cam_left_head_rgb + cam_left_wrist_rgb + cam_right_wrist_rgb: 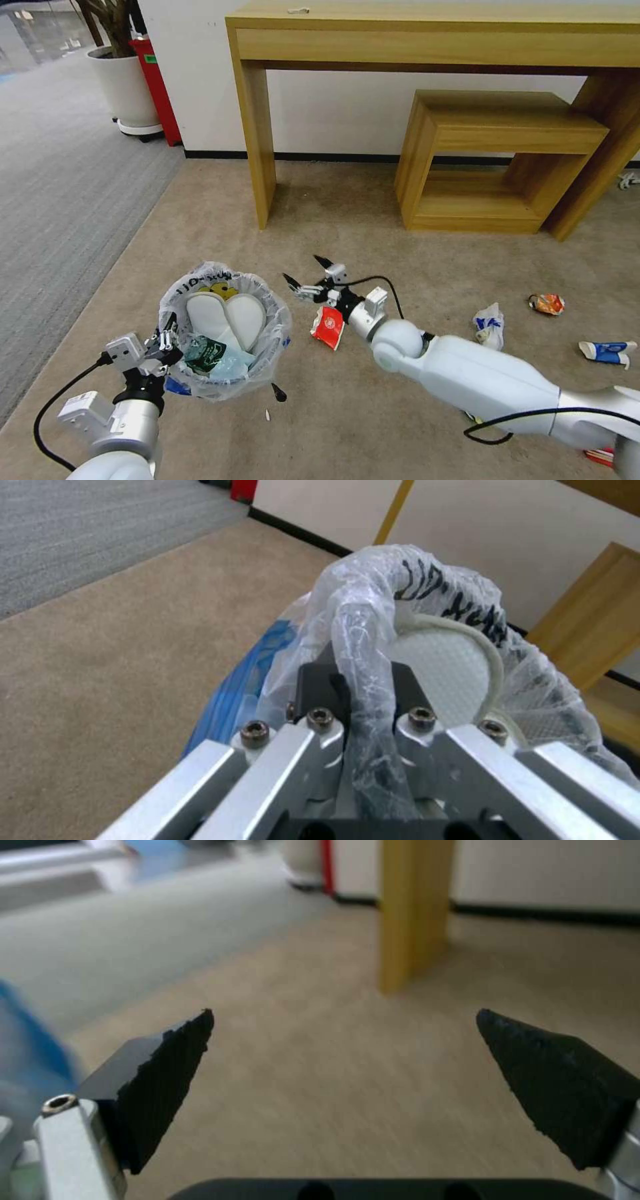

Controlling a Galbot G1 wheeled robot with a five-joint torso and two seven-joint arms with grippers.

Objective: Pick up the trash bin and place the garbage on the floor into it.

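Bin held at the left, red packet next to be picked.

In your head view, the left gripper (165, 339) fingers clench the trash bin (223, 330) rim; the right gripper (308, 275) hangs spread above the floor (220, 220), near the red packet (327, 327), likely light, crinkly, best pinched by an edge. Your left wrist view shows fingers (320, 690) grasping slippery bag-covered rim. Your right wrist view shows fingers (167, 1075) released.

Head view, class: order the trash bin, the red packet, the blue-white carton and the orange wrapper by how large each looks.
1. trash bin
2. red packet
3. blue-white carton, close to the packet, so unsure
4. orange wrapper, farther away, so unsure
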